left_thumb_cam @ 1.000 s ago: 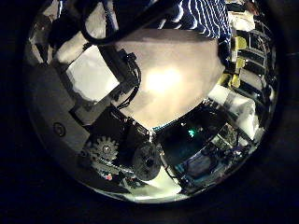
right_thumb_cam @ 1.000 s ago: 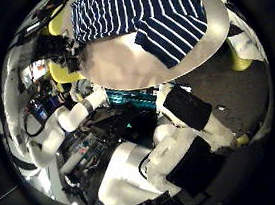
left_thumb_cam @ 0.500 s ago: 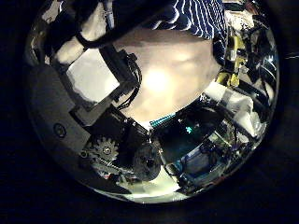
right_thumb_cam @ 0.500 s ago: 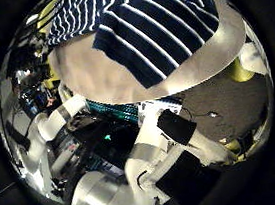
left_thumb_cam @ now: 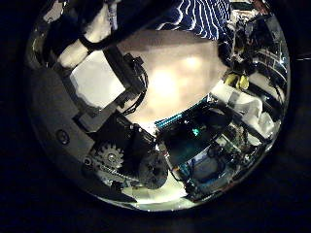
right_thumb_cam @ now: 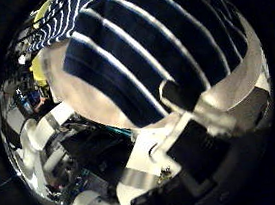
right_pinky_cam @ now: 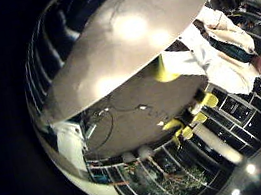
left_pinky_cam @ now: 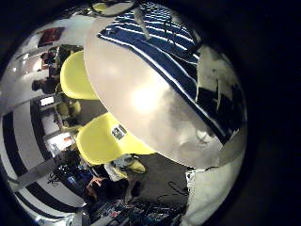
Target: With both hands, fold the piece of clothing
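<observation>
The striped garment (right_thumb_cam: 145, 41) lies on the table (right_thumb_cam: 227, 91) and fills most of my right thumb side palm view, so it is close under my right palm. One edge of it sits as a thick, doubled band over the tabletop, with bare table showing past that edge.

One finger (right_thumb_cam: 203, 123) of my right hand (right_thumb_cam: 188, 142) reaches out from the palm toward that band, and its tip is right at the cloth's edge. I cannot tell whether it presses on the cloth, pinches it or only hovers against it. My other fingers on that side do not show, so I cannot tell how far this hand is spread.

From the right little finger side I see mostly bare table (right_pinky_cam: 122, 48), with a strip of the garment (right_pinky_cam: 80, 15) at the table's far part.

My left hand is farther off from the cloth. In its thumb side view the garment (left_thumb_cam: 199, 15) is only a small striped patch on the table (left_thumb_cam: 170, 83), at the table's rim. My left hand (left_thumb_cam: 107, 126) shows there as geared and blocky parts beside the table, with fingers (left_thumb_cam: 92, 29) running toward the cloth. I cannot tell whether they reach it, or whether they are curled or straight.

The left little finger side view shows only part of the round table (left_pinky_cam: 141, 94) from a distance, the garment (left_pinky_cam: 155, 28) spread on one part of it and running along the table's edge. Two chairs (left_pinky_cam: 108, 141) stand just beside the table on the side away from the cloth.
</observation>
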Tool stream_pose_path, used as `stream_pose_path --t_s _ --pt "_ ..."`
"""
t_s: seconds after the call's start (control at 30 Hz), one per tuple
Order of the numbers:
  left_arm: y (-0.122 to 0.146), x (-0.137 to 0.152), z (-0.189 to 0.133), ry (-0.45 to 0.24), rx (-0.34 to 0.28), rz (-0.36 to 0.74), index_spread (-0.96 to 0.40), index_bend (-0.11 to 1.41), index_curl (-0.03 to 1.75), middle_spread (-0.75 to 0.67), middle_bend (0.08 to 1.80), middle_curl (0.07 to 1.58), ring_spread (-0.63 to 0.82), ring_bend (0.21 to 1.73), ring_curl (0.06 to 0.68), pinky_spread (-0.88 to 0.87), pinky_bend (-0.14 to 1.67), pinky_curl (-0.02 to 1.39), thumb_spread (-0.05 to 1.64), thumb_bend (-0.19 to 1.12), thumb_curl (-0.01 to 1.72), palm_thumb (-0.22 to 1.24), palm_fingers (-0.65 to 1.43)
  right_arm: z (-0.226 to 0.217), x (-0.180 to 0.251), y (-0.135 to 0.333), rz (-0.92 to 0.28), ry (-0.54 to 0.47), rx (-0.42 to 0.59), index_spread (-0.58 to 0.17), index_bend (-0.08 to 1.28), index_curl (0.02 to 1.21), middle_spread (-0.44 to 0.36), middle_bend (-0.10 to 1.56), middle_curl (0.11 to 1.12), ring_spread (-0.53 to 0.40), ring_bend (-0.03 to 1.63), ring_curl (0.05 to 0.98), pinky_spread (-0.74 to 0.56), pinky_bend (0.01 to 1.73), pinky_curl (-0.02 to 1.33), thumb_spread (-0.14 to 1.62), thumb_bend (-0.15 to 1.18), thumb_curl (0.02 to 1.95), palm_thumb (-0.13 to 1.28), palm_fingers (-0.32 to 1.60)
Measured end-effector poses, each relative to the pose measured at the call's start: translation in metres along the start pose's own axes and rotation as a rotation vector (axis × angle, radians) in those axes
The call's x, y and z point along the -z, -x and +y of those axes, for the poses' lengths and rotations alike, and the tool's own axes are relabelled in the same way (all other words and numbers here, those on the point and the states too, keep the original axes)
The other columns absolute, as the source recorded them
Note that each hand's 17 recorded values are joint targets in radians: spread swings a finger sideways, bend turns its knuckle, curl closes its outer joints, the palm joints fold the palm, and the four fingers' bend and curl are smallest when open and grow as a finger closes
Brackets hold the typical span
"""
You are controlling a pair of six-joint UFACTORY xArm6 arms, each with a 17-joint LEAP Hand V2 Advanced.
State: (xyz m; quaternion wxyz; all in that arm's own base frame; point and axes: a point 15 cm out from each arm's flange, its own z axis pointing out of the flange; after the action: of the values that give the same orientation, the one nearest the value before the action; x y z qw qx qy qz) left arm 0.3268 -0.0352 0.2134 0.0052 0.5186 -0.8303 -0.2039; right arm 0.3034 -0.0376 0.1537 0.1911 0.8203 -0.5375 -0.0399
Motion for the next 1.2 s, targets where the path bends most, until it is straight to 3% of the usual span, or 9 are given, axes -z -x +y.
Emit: stream_pose_path --t_s 0.07,0.13,0.2,0.3,0.53,0.87,1.1,1.2 --pt "0.001 0.001 0.0 -0.003 -0.002 0.002 -0.72 0.23 1.41 -0.64 0.87 1.05 -0.48 1.32 0.516 -0.68 1.05 0.64 1.14 -0.01 0.62 0.8 0.97 0.0 -0.001 -0.001 0.023 -0.03 0.0 -0.4 0.17 0.26 -0.245 0.41 0.47 -0.292 0.91 0.392 -0.31 0.79 0.36 0.98 0.0 0.42 0.86 0.92" --pt "0.002 0.003 0.0 -0.007 -0.001 0.002 -0.72 0.22 1.42 -0.64 0.87 1.06 -0.48 1.32 0.516 -0.68 1.04 0.64 1.14 -0.01 0.62 0.8 0.98 0.002 -0.002 -0.001 0.039 -0.053 0.003 -0.443 0.26 0.31 -0.29 0.53 0.54 -0.316 0.94 0.432 -0.34 0.89 0.41 0.96 0.0 0.43 0.9 1.13" --pt "0.004 0.005 0.0 -0.008 -0.001 0.003 -0.72 0.21 1.43 -0.64 0.86 1.06 -0.48 1.32 0.515 -0.68 1.04 0.64 1.14 -0.01 0.62 0.8 0.98 0.0 -0.002 -0.001 0.048 -0.082 0.005 -0.461 0.35 0.36 -0.312 0.61 0.59 -0.32 0.99 0.471 -0.35 0.95 0.46 0.95 0.0 0.44 0.93 1.18" --pt "0.006 0.009 -0.001 -0.013 -0.001 0.01 -0.71 0.2 1.45 -0.65 0.85 1.07 -0.48 1.31 0.515 -0.68 1.03 0.64 1.14 -0.01 0.62 0.8 0.98 -0.01 0.005 -0.004 0.059 -0.138 0.002 -0.484 0.59 0.48 -0.318 0.79 0.69 -0.322 1.07 0.531 -0.33 1.04 0.53 0.94 0.0 0.47 0.98 1.26" --pt "0.004 0.01 0.006 -0.011 -0.013 0.026 -0.69 0.19 1.49 -0.66 0.84 1.08 -0.48 1.31 0.514 -0.69 1.02 0.65 1.14 -0.01 0.63 0.79 0.99 -0.017 0.017 -0.019 0.062 -0.218 -0.033 -0.435 0.96 0.72 -0.288 1.08 0.87 -0.314 1.25 0.665 -0.28 1.2 0.7 1.03 0.01 0.54 1.05 1.07" --pt "0.012 0.014 0.023 -0.01 -0.016 0.038 -0.66 0.18 1.52 -0.67 0.82 1.09 -0.49 1.3 0.515 -0.69 1.01 0.65 1.14 -0.01 0.63 0.79 1.0 0.006 0.05 -0.036 0.059 -0.275 -0.088 -0.369 1.07 0.86 -0.247 1.21 0.95 -0.288 1.37 0.774 -0.24 1.27 0.89 1.11 -0.01 0.62 1.05 0.96" --pt "0.014 0.023 0.055 0.025 -0.056 0.073 -0.64 0.18 1.53 -0.67 0.8 1.1 -0.49 1.29 0.516 -0.7 1.0 0.66 1.14 -0.01 0.63 0.78 1.0 0.028 0.08 -0.019 -0.029 -0.337 -0.097 -0.344 1.1 0.91 -0.226 1.25 0.97 -0.274 1.4 0.807 -0.23 1.28 0.98 1.13 -0.01 0.66 1.04 0.93" --pt "0.016 0.034 0.066 -0.005 -0.029 0.116 -0.62 0.18 1.54 -0.67 0.8 1.1 -0.49 1.29 0.517 -0.7 1.0 0.66 1.14 -0.01 0.63 0.77 1.0 0.03 0.107 -0.02 -0.044 -0.382 -0.112 -0.334 1.1 0.93 -0.218 1.27 0.97 -0.268 1.41 0.819 -0.22 1.28 1.03 1.13 -0.01 0.67 1.04 0.92"
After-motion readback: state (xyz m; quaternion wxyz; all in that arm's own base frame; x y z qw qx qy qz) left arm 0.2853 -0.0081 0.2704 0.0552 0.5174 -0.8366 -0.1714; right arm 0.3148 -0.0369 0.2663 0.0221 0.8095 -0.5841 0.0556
